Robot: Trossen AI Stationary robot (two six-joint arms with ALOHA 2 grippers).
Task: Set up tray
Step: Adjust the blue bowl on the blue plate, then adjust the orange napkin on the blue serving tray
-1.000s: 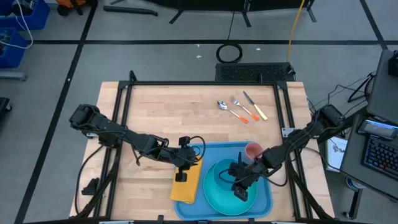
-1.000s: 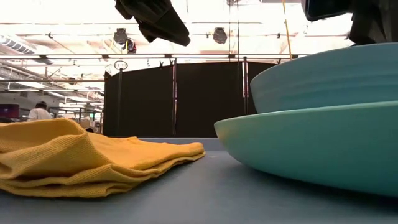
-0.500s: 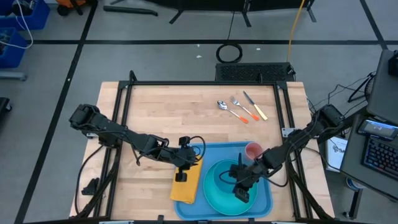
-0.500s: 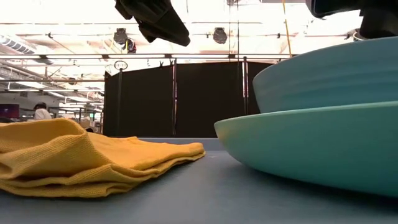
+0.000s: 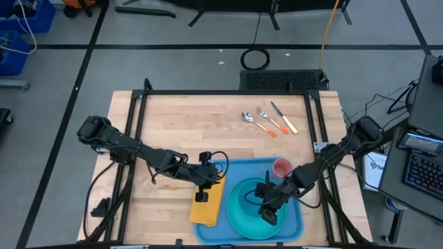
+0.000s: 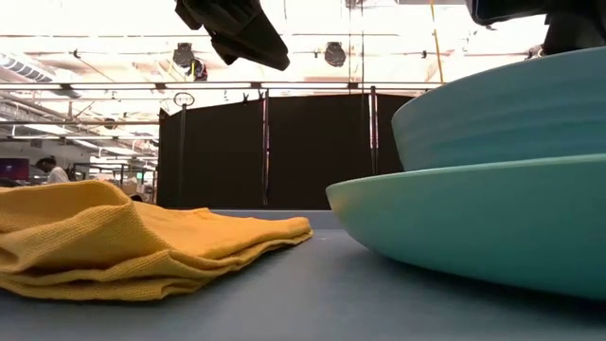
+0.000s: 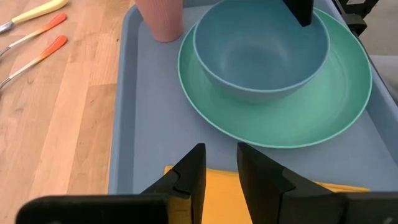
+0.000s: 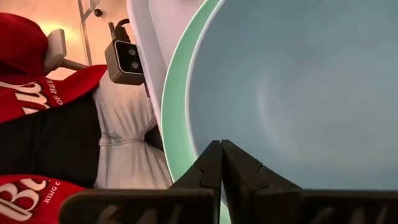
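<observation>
Overhead and left wrist show pink cup point(image 7: 161, 18) on tray point(image 7: 149, 134).

L gripper point(image 5: 201, 196) jaws slightly apart; R gripper point(image 5: 268, 216) jaws closed

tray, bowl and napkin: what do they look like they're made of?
Tray: likely plastic; smooth matte blue, moulded raised rim with rounded corners.
Bowl: plastic or glazed ceramic, can't tell; smooth blue-grey with a soft sheen.
Napkin: cloth; orange-yellow, visible weave, soft folds.
</observation>
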